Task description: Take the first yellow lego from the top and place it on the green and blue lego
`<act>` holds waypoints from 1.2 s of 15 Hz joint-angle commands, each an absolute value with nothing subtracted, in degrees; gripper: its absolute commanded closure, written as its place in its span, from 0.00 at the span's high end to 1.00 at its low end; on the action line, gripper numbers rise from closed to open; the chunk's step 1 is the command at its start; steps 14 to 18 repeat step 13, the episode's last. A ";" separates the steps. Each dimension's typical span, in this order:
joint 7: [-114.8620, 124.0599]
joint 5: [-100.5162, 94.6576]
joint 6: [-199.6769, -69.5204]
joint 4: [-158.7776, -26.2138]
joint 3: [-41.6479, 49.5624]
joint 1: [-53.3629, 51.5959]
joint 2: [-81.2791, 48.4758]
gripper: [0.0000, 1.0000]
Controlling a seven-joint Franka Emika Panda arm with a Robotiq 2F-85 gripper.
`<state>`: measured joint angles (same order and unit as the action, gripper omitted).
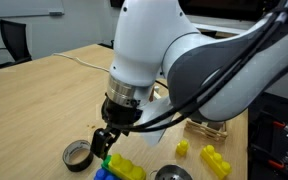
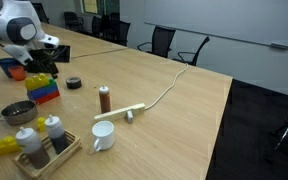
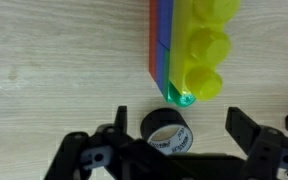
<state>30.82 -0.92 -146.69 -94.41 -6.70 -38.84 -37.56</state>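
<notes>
Now: gripper (image 3: 174, 120) hung fingers-apart over a pale wood table (image 2: 194, 110), holding nothing.
Office room, with black office chairs (image 2: 165, 40) along the table's far edge, well away from the tool. In the wrist view the first yellow lego (image 3: 206, 45) sat studs-up on the green and blue lego (image 3: 187, 97), just beyond the fingertips. A black tape roll (image 3: 169, 132) lay between the parted fingers (image 3: 239, 130). Containers, all well apart from the tool: metal bowl (image 2: 8, 112), contents not readable; white mug (image 2: 102, 137), inside not visible; wooden tray (image 2: 72, 150) holding two capped bottles (image 2: 52, 128).
</notes>
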 commanded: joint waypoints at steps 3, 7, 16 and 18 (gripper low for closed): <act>30.05 0.06 -154.89 -106.20 -6.56 -36.11 -30.64 1.00; 29.46 -0.72 -153.38 -106.70 -6.58 -35.32 -31.29 1.00; 28.43 -0.74 -154.10 -109.12 -7.41 -34.47 -29.77 1.00; 28.43 -0.74 -154.10 -109.12 -7.41 -34.47 -29.77 1.00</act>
